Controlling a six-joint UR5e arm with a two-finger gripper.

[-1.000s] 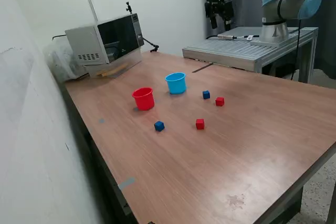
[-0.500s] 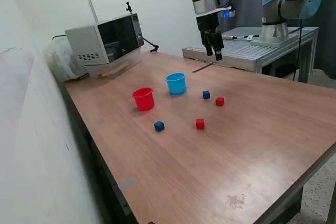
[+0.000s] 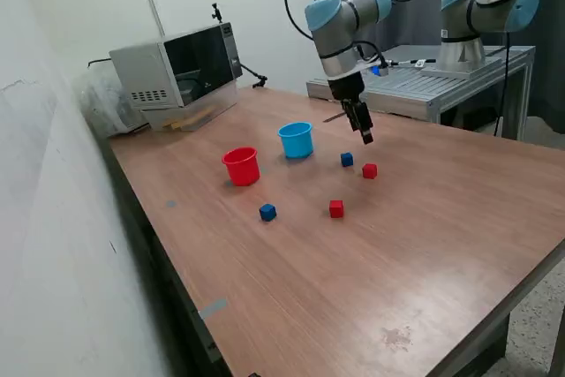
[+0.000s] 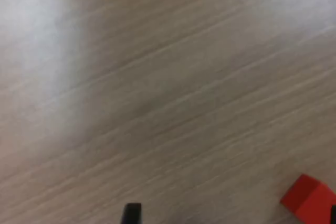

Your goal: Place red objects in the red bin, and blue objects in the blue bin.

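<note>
End effector (image 3: 365, 135): has swung in from the far edge and descended over the counter (image 3: 424, 245) within the last second; now above the far red cube (image 3: 369, 170), empty, jaws open. First pick appears imminent. Near red cube (image 3: 336, 208), far blue cube (image 3: 347, 159) and near blue cube (image 3: 267, 212) lie loose. Red cup (image 3: 240, 166) and light blue cup (image 3: 296, 139): upright, interiors mostly hidden, no cube visible inside.

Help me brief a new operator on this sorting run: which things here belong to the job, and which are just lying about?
Job: red cup, light blue cup, red cubes, blue cubes, gripper.

Lying about: microwave, metal bench, second arm.
</note>
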